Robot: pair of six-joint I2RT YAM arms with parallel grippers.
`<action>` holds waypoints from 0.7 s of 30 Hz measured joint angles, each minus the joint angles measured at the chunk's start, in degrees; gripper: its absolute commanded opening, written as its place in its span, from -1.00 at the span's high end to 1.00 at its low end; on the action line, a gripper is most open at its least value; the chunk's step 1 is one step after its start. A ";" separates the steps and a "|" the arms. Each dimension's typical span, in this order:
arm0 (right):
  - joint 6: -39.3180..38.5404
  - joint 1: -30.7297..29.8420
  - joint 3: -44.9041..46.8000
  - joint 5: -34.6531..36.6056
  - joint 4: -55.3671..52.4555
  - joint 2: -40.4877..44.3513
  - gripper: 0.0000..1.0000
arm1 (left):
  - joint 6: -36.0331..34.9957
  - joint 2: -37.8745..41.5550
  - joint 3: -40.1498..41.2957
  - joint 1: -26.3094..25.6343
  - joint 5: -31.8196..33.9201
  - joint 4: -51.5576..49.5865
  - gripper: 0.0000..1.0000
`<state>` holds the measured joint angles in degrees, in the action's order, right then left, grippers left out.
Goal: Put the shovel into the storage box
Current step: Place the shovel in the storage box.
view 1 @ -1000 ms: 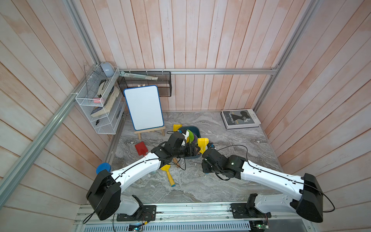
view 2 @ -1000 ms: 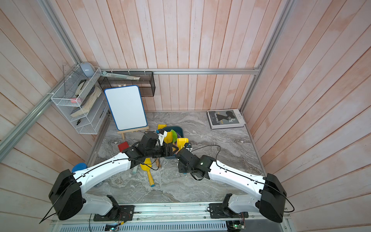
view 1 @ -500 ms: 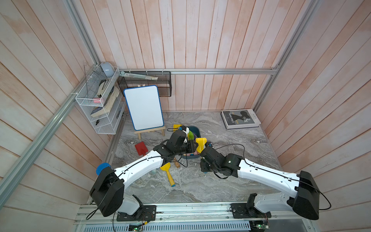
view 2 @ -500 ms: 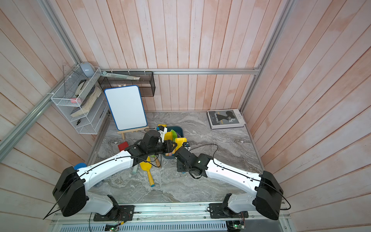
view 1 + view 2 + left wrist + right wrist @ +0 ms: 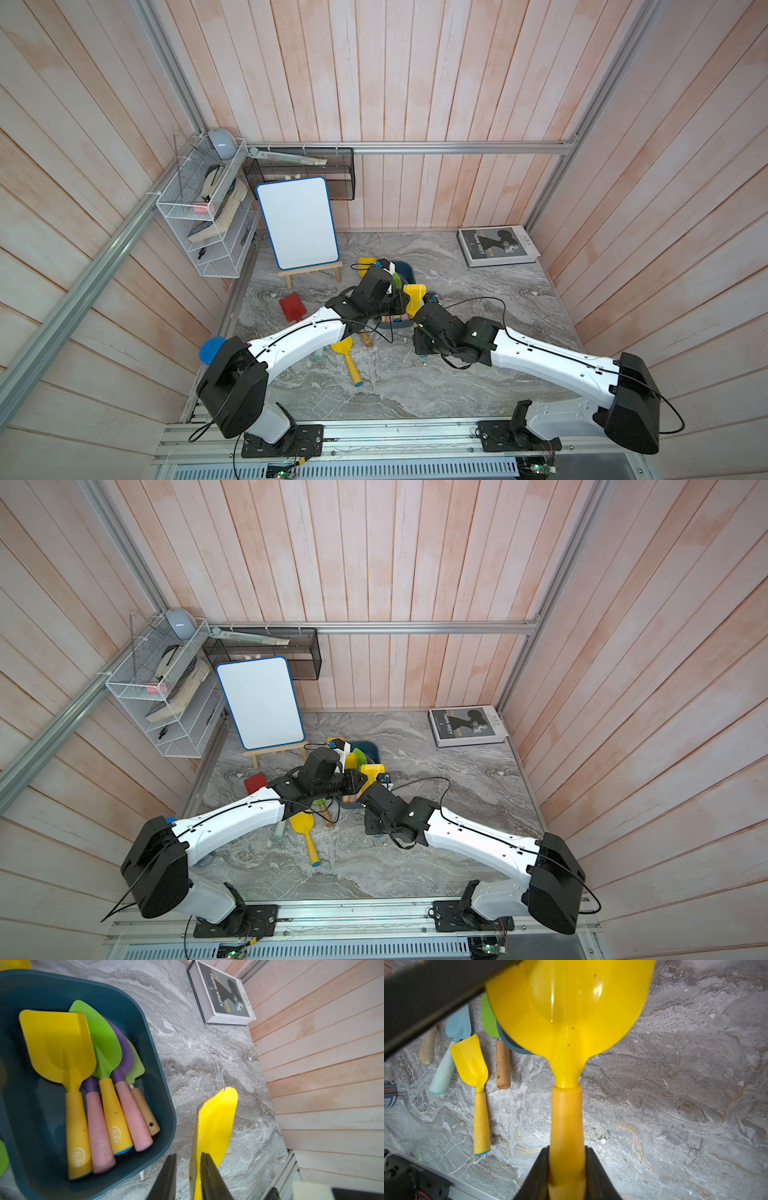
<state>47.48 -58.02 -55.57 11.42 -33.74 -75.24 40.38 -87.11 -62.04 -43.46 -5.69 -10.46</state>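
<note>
Hanging in the air near the middle of both top views, the yellow shovel (image 5: 414, 293) sits just right of the storage box (image 5: 408, 270) and is not yet in it. The left wrist view shows its blade over the bare marble table (image 5: 207, 1053), outside the teal rim. The right gripper (image 5: 566, 1150) is clamped on the yellow handle, jaws pressed to both sides. The left gripper (image 5: 188, 1155) straddles the blade's edge with its jaws nearly together. One finger (image 5: 209, 1174) lies against the blade and a slit shows by the other, so I cannot tell whether it truly grips. Inside the box, five shovels (image 5: 104, 1084) lie side by side, filling much of the floor.

The risk, as I judge it, is in the handover. If the right gripper lets go before the left pinch is firm, the thin, glossy blade could slip or pivot under the handle's weight and drop onto the table. The crowded box may also leave the shovel propped on the rim.

Compared with a second ago, the left jaws have drawn in from wide, and the shovel has edged slightly toward the box.
</note>
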 measured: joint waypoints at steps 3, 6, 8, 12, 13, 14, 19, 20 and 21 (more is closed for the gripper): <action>-0.02 0.00 0.00 -0.17 0.22 -0.07 1.00 | -0.28 -0.31 -0.35 -0.07 0.42 -0.24 0.76; -0.04 0.00 0.00 -0.46 0.48 -0.37 1.00 | -0.31 -0.59 -0.44 -0.22 0.76 -0.33 0.78; -0.04 0.00 0.00 -0.63 0.63 -0.48 1.00 | -0.28 -0.90 -0.44 -0.31 1.07 -0.35 0.79; -0.02 0.07 0.00 -0.79 0.57 -0.52 1.00 | -0.42 -1.53 -0.63 -0.39 1.42 -0.57 0.89; -0.04 0.09 0.00 -0.79 0.55 -0.52 1.00 | -0.52 -1.70 -0.70 -0.44 1.51 -0.72 0.92; -0.04 0.09 0.00 -0.79 0.55 -0.52 1.00 | -0.57 -1.86 -0.76 -0.50 1.70 -0.81 0.94; -0.04 0.11 0.00 -0.76 0.44 -0.52 0.54 | -0.52 -2.08 -1.25 -0.61 2.51 -1.46 0.96; -0.07 0.11 0.00 -0.76 0.55 -0.52 0.38 | -0.59 -2.08 -1.40 -0.70 2.80 -1.70 0.96; -0.09 0.11 0.00 -0.76 0.59 -0.52 0.26 | -0.70 -2.10 -1.62 -0.74 2.97 -1.99 0.96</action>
<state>47.40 -57.91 -55.57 10.66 -33.15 -75.77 39.68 -89.21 -63.66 -44.21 -2.72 -12.45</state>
